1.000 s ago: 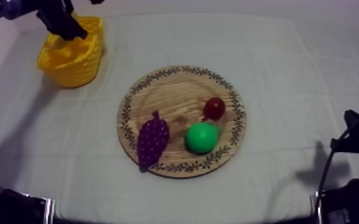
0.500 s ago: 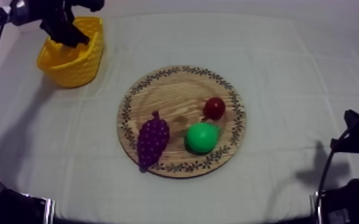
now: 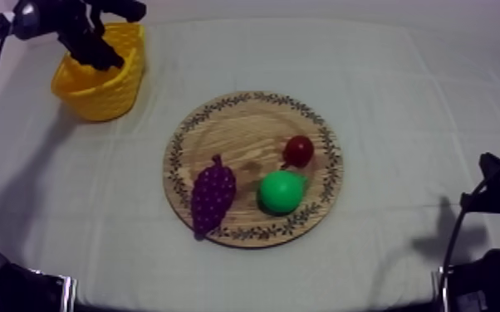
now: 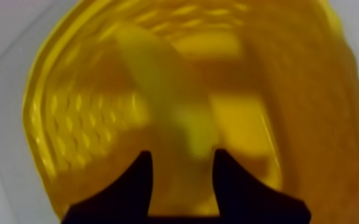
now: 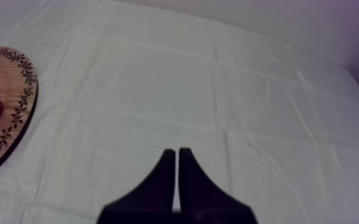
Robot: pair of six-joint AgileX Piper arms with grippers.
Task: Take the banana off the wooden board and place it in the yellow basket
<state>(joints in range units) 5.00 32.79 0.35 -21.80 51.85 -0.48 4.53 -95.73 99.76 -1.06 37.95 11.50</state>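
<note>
The yellow basket (image 3: 108,91) stands at the far left of the table. My left gripper (image 3: 97,55) hangs over its opening. In the left wrist view its fingers (image 4: 131,184) stand apart above the basket's inside (image 4: 68,119), so it is open. A blurred yellow banana (image 4: 158,83) lies slantwise in the basket, beyond the fingertips. The round wooden board (image 3: 245,124) sits mid-table. My right gripper (image 5: 176,156) is shut on nothing, its fingers together as a narrow wedge over bare cloth to the right of the board (image 5: 6,77).
On the board lie a purple bunch of grapes (image 3: 212,195), a green pear (image 3: 281,191) and a small red fruit (image 3: 298,150). My right arm (image 3: 494,199) rests low at the right edge. Bare cloth surrounds the board.
My left gripper has shifted slightly over the basket, and the arm behind it has swung. The fruit on the board and the right arm are unmoved.
</note>
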